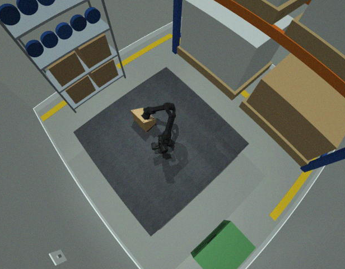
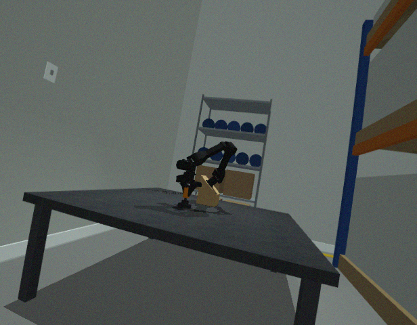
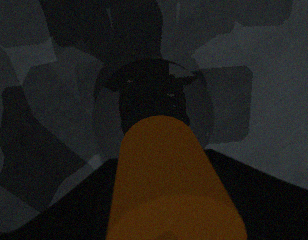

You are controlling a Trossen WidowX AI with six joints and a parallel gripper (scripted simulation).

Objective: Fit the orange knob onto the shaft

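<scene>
The orange knob [image 2: 185, 192] [image 3: 166, 175] is upright between the fingers of my gripper [image 2: 185, 189] [image 3: 161, 162], which is shut on it. The round dark pedestal [image 2: 183, 206] [image 3: 202, 112] is below the knob. In the exterior view a short dark stretch shows between the knob's lower end and the pedestal's base. The wrist view shows the knob's lower end over the near part of the pedestal's round outline. The shaft is not distinct, and I cannot tell whether the knob's hole is around its tip. In the top view the arm hides knob and pedestal.
The arm's base stands on a light wooden wedge block [image 1: 148, 125] [image 2: 206, 198] beside the pedestal, on the dark table [image 1: 117, 174] [image 2: 236, 231]. Shadows of the arm fall across the pedestal and table. Shelving [image 1: 115, 43] [image 2: 236, 133] stands beyond the table.
</scene>
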